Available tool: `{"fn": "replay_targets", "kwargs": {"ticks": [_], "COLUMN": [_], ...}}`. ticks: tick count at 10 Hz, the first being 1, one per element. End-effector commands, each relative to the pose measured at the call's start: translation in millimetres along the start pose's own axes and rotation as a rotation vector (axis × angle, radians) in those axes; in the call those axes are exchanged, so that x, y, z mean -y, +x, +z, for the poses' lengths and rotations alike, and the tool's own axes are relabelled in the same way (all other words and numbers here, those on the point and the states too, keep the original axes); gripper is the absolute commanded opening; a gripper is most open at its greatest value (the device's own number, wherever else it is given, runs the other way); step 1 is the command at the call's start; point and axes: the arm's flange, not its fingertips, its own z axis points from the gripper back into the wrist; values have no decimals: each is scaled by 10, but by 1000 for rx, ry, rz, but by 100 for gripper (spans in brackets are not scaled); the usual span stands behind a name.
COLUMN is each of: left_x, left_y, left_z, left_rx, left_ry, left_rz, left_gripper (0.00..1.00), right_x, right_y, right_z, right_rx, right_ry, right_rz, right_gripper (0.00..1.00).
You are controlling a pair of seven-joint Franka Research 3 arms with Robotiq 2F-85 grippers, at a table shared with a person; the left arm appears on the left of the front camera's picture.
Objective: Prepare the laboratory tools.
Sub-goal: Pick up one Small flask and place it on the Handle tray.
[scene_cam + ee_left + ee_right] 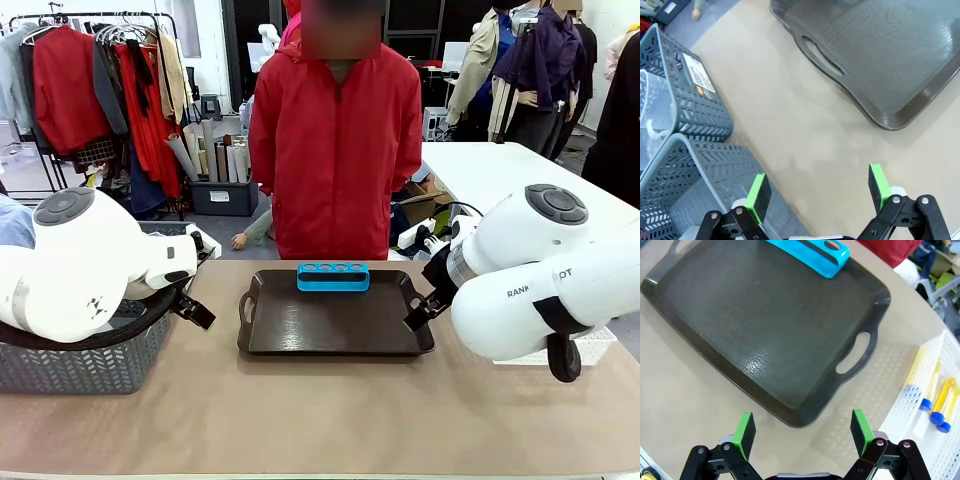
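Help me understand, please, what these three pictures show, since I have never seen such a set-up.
Two white robot arms, the left arm and the right arm, share a table with a person in a red jacket. The wide picture comes from a fixed camera between the arms. The other two come from wrist cameras looking along each pincer: the left pincer hangs over the table beside grey baskets, the right pincer near a dark tray. A blue tube rack stands on the tray; blue-capped tubes lie in a white bin. Both pincers are open, holding nothing.
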Motion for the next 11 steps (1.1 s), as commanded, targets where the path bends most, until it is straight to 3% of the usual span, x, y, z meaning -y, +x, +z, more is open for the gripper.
{"fn": "replay_targets", "kwargs": {"ticks": [1,11], "left_x": [-8,-1], "left_y": [-2,0], "left_z": [1,0], "left_rx": [0,0], "left_ry": [1,0], "left_rz": [1,0], "left_gripper": [100,100], "right_x": [1,0], "right_y": [0,0], "right_z": [0,0], "right_rx": [0,0], "right_ry": [0,0], "right_rz": [-1,0], "right_gripper": [100,100]}}
